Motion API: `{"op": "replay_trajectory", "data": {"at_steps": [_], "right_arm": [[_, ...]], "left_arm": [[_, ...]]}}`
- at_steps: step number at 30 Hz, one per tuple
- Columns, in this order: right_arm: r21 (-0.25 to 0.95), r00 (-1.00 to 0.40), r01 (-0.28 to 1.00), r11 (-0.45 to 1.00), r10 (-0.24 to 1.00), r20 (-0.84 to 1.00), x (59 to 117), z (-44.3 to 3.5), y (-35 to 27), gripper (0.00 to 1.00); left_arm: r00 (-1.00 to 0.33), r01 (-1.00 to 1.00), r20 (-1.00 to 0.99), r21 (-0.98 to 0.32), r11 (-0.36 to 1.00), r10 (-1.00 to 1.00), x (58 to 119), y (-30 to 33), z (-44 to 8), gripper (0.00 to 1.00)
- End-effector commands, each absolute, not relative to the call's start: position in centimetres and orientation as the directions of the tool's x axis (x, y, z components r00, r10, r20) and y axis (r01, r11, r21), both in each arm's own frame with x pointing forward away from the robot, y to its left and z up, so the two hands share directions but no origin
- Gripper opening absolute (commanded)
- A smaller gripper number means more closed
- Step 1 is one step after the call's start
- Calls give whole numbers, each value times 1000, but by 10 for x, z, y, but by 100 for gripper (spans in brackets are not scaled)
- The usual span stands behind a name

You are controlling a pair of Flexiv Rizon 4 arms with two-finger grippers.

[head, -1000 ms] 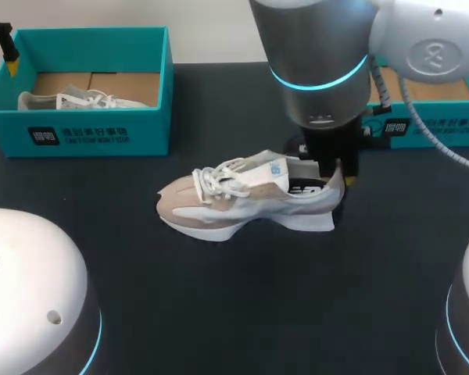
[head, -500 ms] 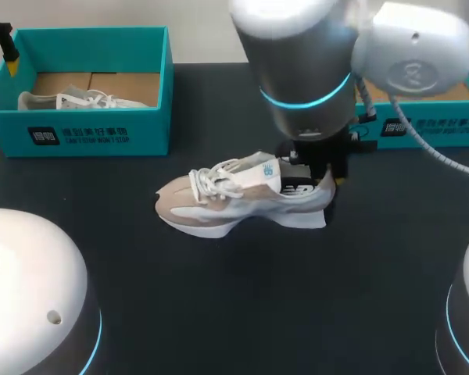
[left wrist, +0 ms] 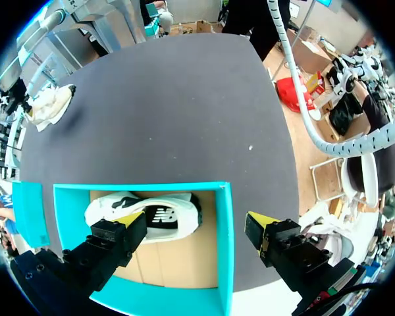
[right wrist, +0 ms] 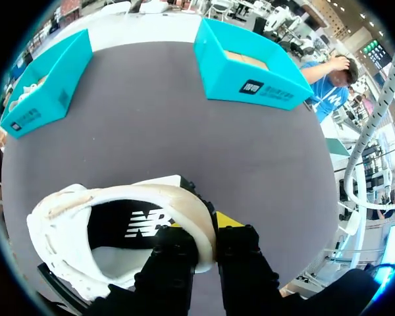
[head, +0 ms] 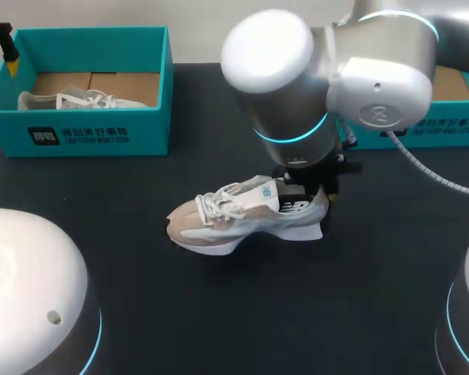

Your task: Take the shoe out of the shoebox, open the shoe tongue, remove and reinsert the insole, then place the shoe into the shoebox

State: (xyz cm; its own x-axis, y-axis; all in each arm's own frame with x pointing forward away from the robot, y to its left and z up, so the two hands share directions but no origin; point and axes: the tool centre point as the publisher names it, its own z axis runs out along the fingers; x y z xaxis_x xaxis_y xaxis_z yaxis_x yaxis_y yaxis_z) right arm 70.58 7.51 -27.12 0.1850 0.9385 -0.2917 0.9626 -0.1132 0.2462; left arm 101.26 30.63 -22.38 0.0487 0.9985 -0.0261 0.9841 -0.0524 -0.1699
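Beige suede covers the toe and side of the shoe (head: pixel 246 215), with white mesh panels, white laces, a thick white sole and a pale blue patch on the tongue. It is held up over the middle of the dark surface (head: pixel 219 312), toe toward the left edge and heel toward the right edge. The sole does not rest on the surface. From my right wrist view the shoe's mouth is wide and the black insole (right wrist: pixel 118 234) with white print shows inside.

My right hand (right wrist: pixel 210 237) is clamped on the heel collar, one finger inside the shoe and the other outside, nearly closed on the padded rim. In the head view, this arm comes in from the right and its wrist hangs over the heel.

A teal shoebox (head: pixel 78 133) stands at the far left corner with a second shoe (head: pixel 70 100) lying on its brown cardboard floor. My left hand (left wrist: pixel 194 230) hangs above this box, fingers spread wide and holding nothing. Another teal shoebox (head: pixel 430 129) sits by the far right edge, partly hidden behind my right arm.
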Motion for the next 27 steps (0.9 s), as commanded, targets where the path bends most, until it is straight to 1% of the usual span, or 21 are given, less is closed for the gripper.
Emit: {"op": "replay_trajectory", "data": {"at_steps": [1, 6, 18, 27], "right_arm": [[335, 537, 826, -453, 812, -228, 709, -290, 87, 0], [361, 574, 799, -482, 790, -216, 717, -304, 87, 0], [388, 693, 693, -607, 709, -128, 729, -326, 84, 0], [421, 747, 633, -650, 656, -110, 735, -343, 83, 0]], "left_arm": [[50, 984, -25, -168, -53, 998, 1012, 307, -223, 100], [50, 984, -25, -168, -53, 998, 1012, 307, -223, 100], [50, 984, -25, -168, -53, 998, 1012, 307, -223, 100], [50, 984, -25, -168, -53, 998, 1012, 307, -223, 100]]}}
